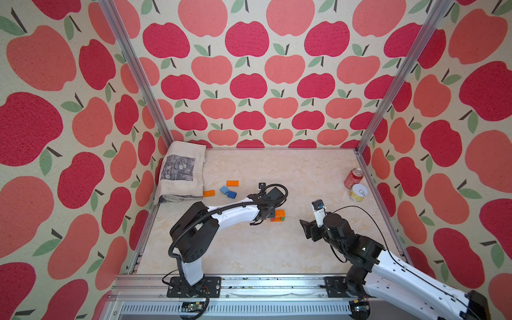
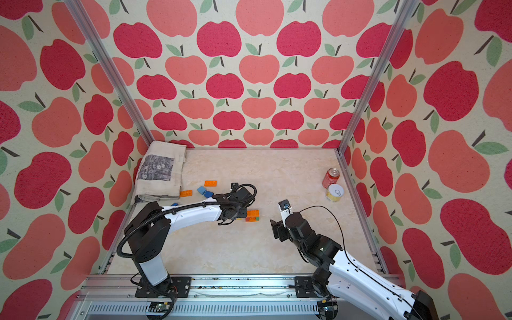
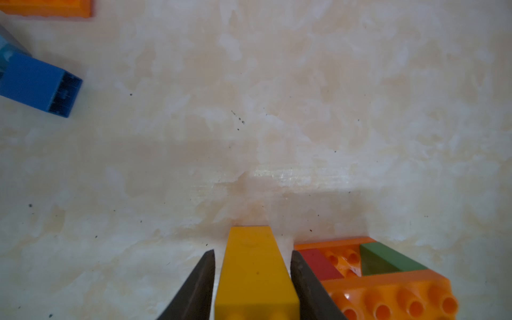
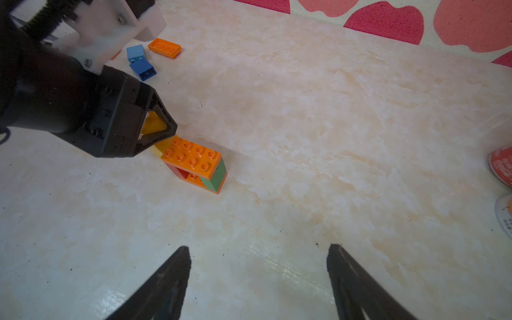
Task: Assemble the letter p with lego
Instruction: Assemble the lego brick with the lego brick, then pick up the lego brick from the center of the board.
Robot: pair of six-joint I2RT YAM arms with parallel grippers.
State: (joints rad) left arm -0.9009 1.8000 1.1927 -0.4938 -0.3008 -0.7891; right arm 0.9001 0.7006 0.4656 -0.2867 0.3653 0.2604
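Observation:
A joined lego block [image 1: 278,216] stands mid-table: orange plates above and below, a red brick and a green brick between them [image 4: 194,166]. A yellow brick [image 3: 255,271] stands just left of it. My left gripper [image 3: 252,256] straddles the yellow brick with a thin gap at each finger, so it is open. My right gripper [image 4: 258,248] hovers open and empty to the right of the block [image 1: 303,224]. Two loose orange bricks [image 1: 232,183] [image 1: 209,193], a light blue brick [image 1: 224,189] and a blue brick [image 1: 231,194] lie further back on the left.
A folded cloth [image 1: 182,171] lies in the back left corner. A red soda can [image 1: 353,177] and a yellow tin [image 1: 358,192] stand by the right wall. Apple-patterned walls and metal posts enclose the table.

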